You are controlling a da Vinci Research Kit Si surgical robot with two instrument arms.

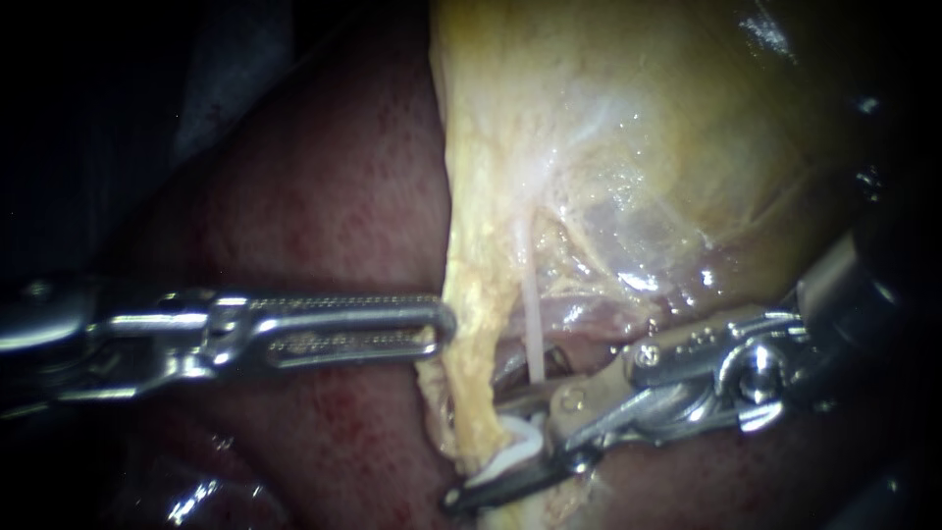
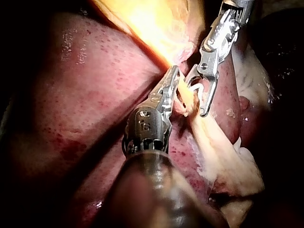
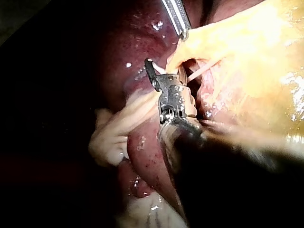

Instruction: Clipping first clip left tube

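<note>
My left instrument (image 1: 437, 329) reaches in level from the left, its slotted jaws shut on the yellow fatty edge of the left tube (image 1: 469, 373) below the gallbladder (image 1: 638, 128). A thin pale tube (image 1: 533, 334) runs down just right of it. My right instrument (image 1: 481, 451) comes in from the right and holds a white clip (image 1: 515, 447) between its spread jaws, which straddle the lower end of the left tube. In the left wrist view the left jaws (image 2: 175, 83) pinch the yellow strand (image 2: 209, 133) right beside the right jaws (image 2: 198, 97). The right wrist view partly hides its own jaws (image 3: 166, 71) behind tissue.
Dark red liver (image 1: 324, 196) fills the area behind and under both instruments. A loose pale fold of tissue (image 3: 114, 133) lies beside the right instrument's shaft. The other instrument's jaw (image 3: 176, 19) shows ahead of it.
</note>
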